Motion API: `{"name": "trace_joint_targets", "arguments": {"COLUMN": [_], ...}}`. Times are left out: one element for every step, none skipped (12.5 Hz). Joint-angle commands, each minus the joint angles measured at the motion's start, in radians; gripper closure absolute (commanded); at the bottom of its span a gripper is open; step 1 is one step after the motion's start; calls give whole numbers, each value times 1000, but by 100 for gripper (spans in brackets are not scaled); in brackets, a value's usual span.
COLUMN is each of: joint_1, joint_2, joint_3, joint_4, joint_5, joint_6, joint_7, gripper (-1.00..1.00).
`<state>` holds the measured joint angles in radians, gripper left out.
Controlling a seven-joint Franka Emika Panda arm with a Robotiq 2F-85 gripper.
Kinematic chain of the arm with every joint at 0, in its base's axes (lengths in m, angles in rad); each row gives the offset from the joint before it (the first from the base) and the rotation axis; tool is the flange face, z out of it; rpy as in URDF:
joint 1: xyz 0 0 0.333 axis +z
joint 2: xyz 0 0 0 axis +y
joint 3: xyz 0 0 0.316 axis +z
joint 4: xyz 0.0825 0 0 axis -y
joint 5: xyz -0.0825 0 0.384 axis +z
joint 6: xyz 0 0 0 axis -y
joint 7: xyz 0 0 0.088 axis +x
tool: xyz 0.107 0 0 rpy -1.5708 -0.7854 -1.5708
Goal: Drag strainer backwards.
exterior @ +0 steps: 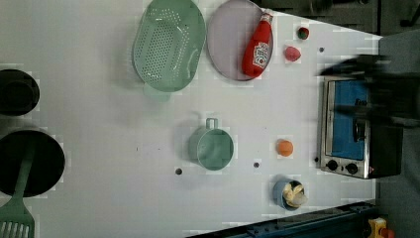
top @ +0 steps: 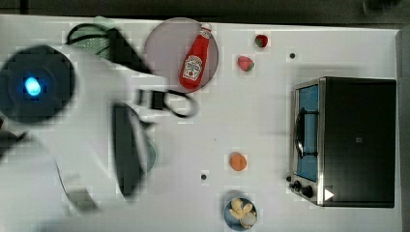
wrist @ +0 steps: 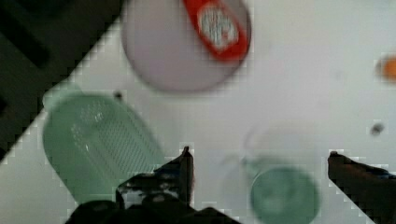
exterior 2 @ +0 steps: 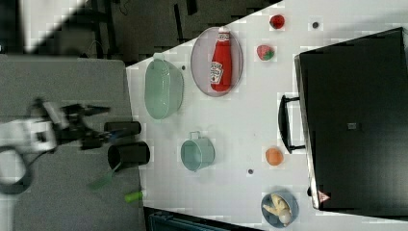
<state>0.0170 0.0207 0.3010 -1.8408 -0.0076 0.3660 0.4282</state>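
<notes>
We count one strainer [exterior: 169, 44] on the white desk [exterior: 99, 129], lying at 12 o'clock in the left view, its pale mint basin dotted with holes and a small tab on its rim. Just beside it, at its 3 o'clock in the left view, one round grey plate [exterior: 228, 44] carries one red ketchup bottle [exterior: 257, 45]; the white label's writing is too small for us to read. One green cup [exterior: 214, 147] with a handle stands near the middle of the desk, well apart from the strainer. We also count two small red fruits [exterior: 292, 53], one orange ball [exterior: 285, 148], one blue bowl [exterior: 286, 194] of pale pieces and one toaster oven [exterior: 356, 126]. In the wrist view the gripper [wrist: 259, 158] hangs above the desk with its fingers [wrist: 184, 168] spread wide, holding nothing and touching nothing.
</notes>
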Motion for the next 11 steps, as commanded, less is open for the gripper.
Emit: {"name": "trace_joint_targets", "arguments": {"joint_1": [46, 58, 74, 93, 111, 127, 142, 160, 180, 203, 228], "joint_2": [139, 202, 265, 323, 380, 435, 491, 542, 590, 636, 678], "joint_3": [75, 95, 107, 109, 108, 106, 104, 98, 87, 71, 51], "joint_4": [22, 49, 76, 105, 135, 166, 197, 228, 258, 286, 314], "joint_5": [13, 13, 13, 12, 12, 12, 12, 12, 12, 12, 12], "joint_6": [84, 119, 148, 175, 200, 218, 237, 261, 288, 312, 335], "joint_7": [321, 395, 469, 528, 582, 635, 678, 722, 771, 818, 847], "gripper": [-100, -100, -100, -100, -100, -100, -100, -100, -100, -100, -100]}}
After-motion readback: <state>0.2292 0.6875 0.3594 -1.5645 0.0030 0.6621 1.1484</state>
